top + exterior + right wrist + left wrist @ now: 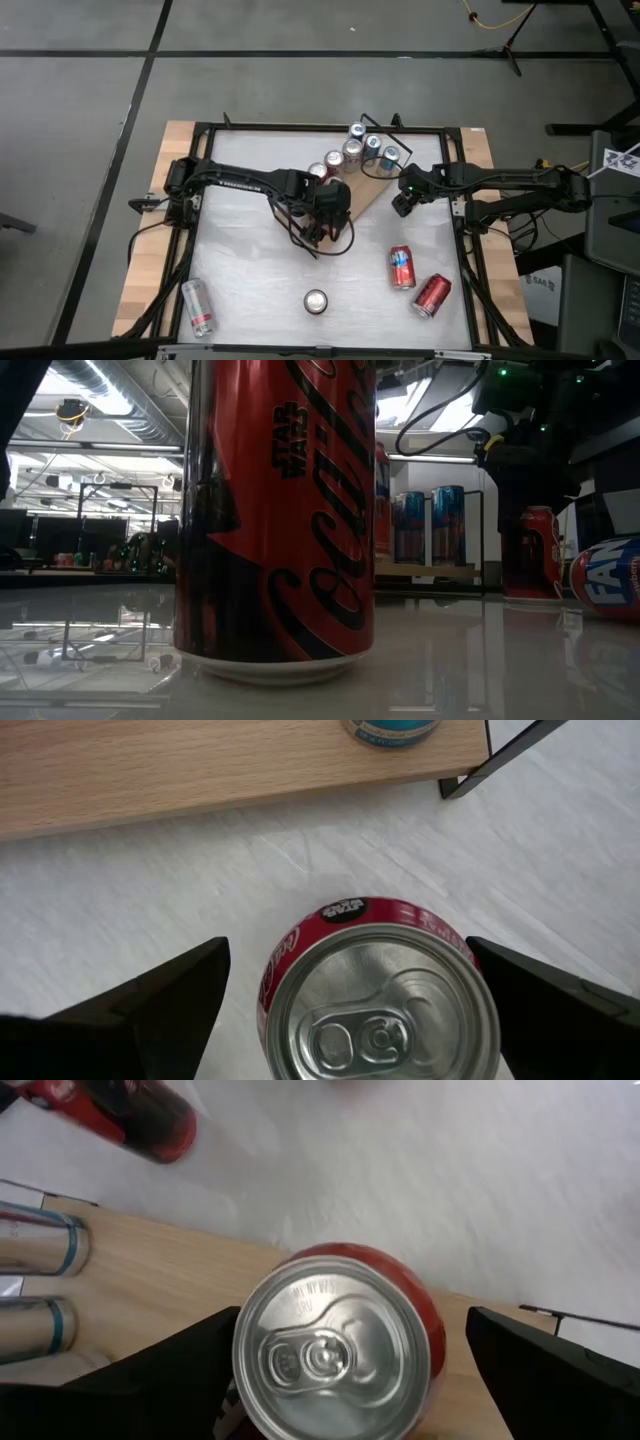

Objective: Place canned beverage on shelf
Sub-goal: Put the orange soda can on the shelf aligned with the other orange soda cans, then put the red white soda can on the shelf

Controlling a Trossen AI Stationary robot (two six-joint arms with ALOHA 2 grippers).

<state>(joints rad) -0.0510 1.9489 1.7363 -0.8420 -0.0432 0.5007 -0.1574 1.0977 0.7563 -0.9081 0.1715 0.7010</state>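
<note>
The white table (250, 260) fills the middle of the overhead frame, the wooden shelf (372, 185) angled at its upper centre carrying a row of cans. The left end effector (330, 200) hangs released around a red can (335, 1345) standing on the shelf's near end. The right end effector (402, 203), released too, straddles another red can (385, 990) on the table beside the shelf.

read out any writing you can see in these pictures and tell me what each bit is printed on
"STAR WARS": on the big red and black can closest in the low view, above large black script cut off by the frame.
"FAN": on the can lying on its side at that view's right edge, the rest cut off.
White lettering on the left arm: "TROSSEN".
Round black emblem on the red can below the right gripper: "STAR WARS".
</note>
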